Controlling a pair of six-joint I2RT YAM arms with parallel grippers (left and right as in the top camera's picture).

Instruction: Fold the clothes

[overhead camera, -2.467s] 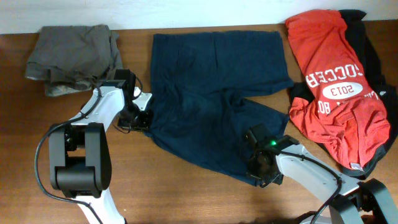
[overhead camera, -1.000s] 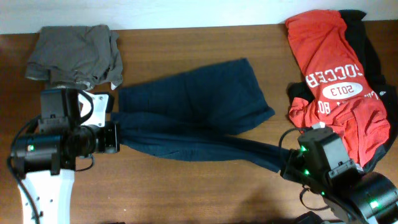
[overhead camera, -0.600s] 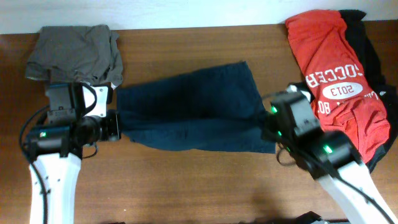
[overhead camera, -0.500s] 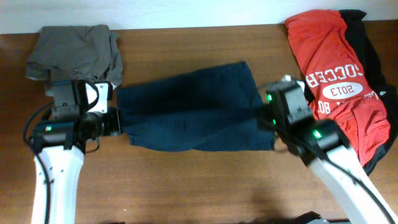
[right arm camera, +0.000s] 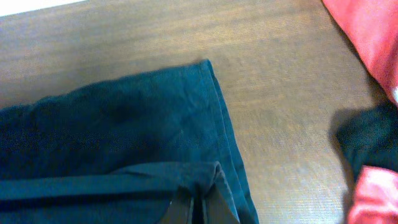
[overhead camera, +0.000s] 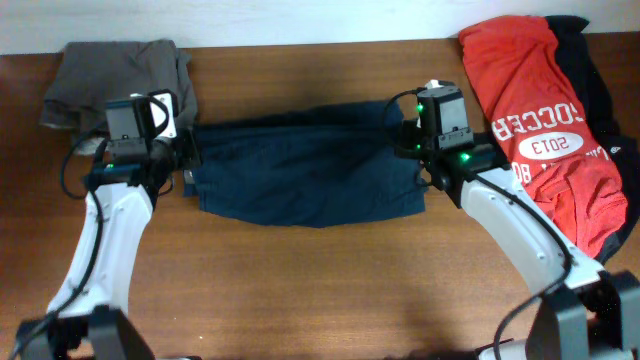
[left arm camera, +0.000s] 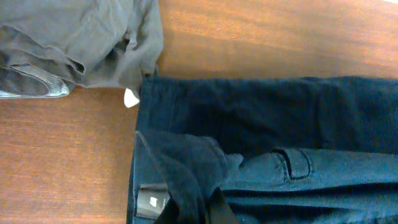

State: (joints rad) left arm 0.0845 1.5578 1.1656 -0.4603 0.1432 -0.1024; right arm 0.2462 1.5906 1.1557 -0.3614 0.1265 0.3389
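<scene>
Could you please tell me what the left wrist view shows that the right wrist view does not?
Only the left wrist view shows the grey-brown garment and a pocket. Only the right wrist view shows the red jersey and the black garment. Both show the navy shorts on the wooden table, with a raised fold.

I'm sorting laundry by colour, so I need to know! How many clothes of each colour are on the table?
Navy: 1, the navy shorts
Red: 1, the red jersey
Black: 1, the black garment lying partly under the jersey
Grey-brown: 1, the grey-brown garment
Total: 4 pieces of clothing
</scene>
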